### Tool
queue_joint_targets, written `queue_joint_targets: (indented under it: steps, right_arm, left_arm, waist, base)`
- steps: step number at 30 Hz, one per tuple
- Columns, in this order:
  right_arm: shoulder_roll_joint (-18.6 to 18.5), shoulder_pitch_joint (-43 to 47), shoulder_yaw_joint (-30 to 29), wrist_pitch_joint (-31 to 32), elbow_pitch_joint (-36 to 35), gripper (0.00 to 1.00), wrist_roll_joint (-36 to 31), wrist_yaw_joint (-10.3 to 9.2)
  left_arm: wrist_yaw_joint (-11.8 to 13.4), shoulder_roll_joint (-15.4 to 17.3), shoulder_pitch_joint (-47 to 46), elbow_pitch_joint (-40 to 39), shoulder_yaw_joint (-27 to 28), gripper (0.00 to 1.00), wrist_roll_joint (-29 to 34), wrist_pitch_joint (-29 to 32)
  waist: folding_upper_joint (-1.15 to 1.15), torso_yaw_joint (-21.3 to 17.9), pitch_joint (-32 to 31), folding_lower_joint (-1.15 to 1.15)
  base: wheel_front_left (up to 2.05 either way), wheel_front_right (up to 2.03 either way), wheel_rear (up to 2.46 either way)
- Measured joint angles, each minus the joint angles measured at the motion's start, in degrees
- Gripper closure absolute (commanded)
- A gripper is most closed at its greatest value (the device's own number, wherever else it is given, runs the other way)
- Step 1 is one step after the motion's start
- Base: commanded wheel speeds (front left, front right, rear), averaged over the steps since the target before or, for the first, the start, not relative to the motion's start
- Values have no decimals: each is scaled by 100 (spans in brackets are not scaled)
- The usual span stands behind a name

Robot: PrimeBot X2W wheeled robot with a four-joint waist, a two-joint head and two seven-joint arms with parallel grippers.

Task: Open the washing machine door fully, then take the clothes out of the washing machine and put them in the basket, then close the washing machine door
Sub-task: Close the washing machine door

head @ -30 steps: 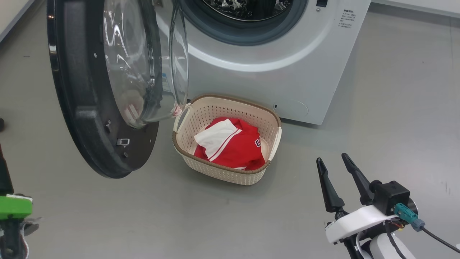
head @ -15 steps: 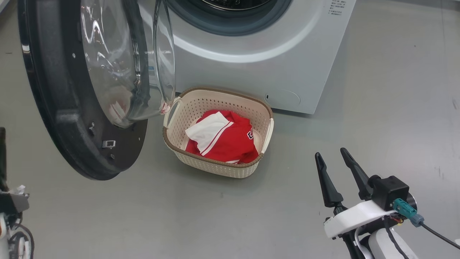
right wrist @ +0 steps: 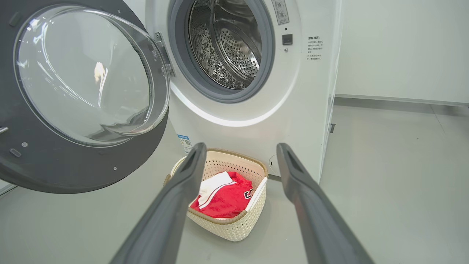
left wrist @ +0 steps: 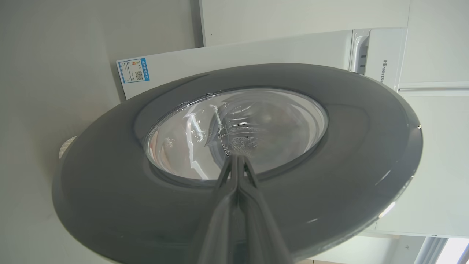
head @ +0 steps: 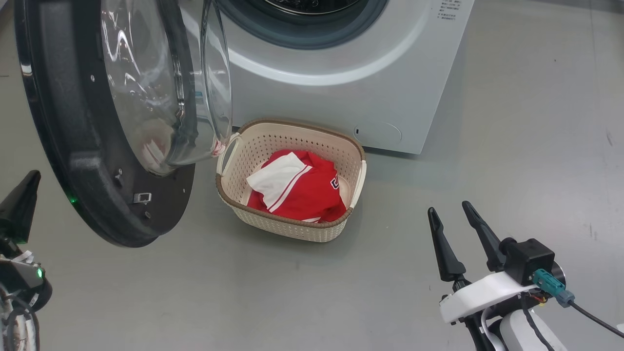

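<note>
**Washer door open, clothes in basket, door left to close**

The washing machine [head: 341,73] stands ahead of both grippers, and the part of its drum that shows is bare steel. The washing machine door [left wrist: 329,176] hangs wide open directly in front of the left gripper [left wrist: 237,161]. That gripper's fingers are pressed together, empty, and aimed near the window's edge. The basket [head: 292,226] sits ahead and to the left of the right gripper [head: 448,208], whose fingers are spread and empty. The clothes [head: 302,190] lie inside the basket.

Likely risks: the closed tips could skid on the glossy curved door. The swinging glass bowl could also clip the basket's handle, and the clearance there cannot be judged.
</note>
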Motion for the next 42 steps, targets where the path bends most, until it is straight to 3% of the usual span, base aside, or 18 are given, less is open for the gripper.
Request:
queue_joint_targets:
  steps: [9, 21, 32, 42]
  right_arm:
    - [8, -23, 0, 0, 18, 0, 1, 0]
    - [-29, -61, -10, 0, 18, 0, -2, 0]
    - [-25, -66, -1, 0, 33, 0, -2, 1]
    - [18, -116, 31, 0, 57, 0, -2, 1]
  left_arm:
    - [0, 16, 16, 30, -207, 100, -227, 539]
    - [0, -204, 210, -40, -498, 100, -546, 1039]
    - [0, -441, 244, -216, -520, 100, -747, 1085]
    - [0, -558, 244, -310, -649, 100, -999, 1032]
  waist:
    - [0, -13, -14, 0]
    - [0, -34, 9, 0]
    - [0, -110, 12, 0]
    - [0, -426, 8, 0]
  base:
    - [0, 0, 0]
    - [0, 0, 0]
    - [0, 0, 0]
    - [0, 0, 0]
